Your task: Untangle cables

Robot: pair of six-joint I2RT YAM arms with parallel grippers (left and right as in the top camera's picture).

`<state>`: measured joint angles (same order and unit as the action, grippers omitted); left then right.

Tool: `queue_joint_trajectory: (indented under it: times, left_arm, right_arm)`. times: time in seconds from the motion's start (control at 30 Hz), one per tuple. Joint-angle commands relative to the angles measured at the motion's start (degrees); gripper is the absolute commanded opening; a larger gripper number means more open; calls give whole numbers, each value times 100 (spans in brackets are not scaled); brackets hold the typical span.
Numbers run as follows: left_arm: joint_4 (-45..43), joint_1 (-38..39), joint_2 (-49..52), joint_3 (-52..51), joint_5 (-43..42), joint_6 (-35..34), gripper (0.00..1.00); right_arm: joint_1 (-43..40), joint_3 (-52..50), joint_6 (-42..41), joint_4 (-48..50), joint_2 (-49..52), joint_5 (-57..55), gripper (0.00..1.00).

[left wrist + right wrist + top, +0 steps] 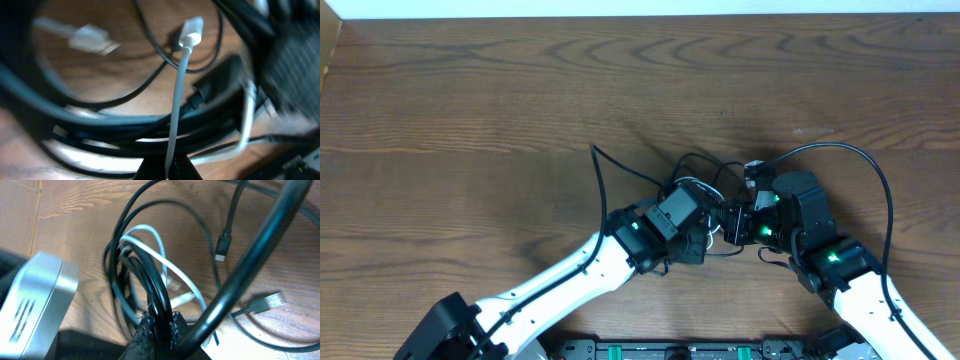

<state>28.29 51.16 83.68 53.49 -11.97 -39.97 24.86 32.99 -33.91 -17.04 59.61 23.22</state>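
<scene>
In the middle of the frame the cables (708, 178) hang bunched above the table (470, 120), the left gripper (167, 171) clamped shut on the white cable (178, 90) and the right gripper (160, 327) pinching a black loop (156, 287), apparently so each can draw its strand free.

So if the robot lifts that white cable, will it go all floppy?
Probably floppy: the white cable hangs in loose curves among the black cables. The short bit above the left hand looks fairly straight, so short lengths may hold shape. It looks thin, so likely light, though the tangle could drag along.
</scene>
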Motion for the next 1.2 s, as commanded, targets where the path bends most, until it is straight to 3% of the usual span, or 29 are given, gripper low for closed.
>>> queue_joint_trajectory:
  times: [0.0,0.2,0.4,0.67,1.03,1.1,1.17]
  left_arm:
    - [-79,-376,-83,177,188,160,7]
    - [-122,-935,-448,177,-254,297,7]
    - [-702,-791,-232,177,-1023,433,8]
    - [-793,-461,444,177,-1029,389,8]
    - [-2181,-542,581,177,-385,-389,8]
    - [-2361,-542,581,177,-385,-407,8]
    - [-2437,-553,581,177,-380,-407,8]
  right_arm:
    - [-2,107,57,-136,-26,431,1]
    - [0,107,337,-334,-26,417,1]
    - [0,107,332,-315,-26,442,1]
    - [0,107,264,-142,-90,739,1]
    - [0,107,90,-201,-90,1327,1]
    - [0,107,52,-223,-87,1311,7]
    - [-2,107,55,-269,-79,1261,28]
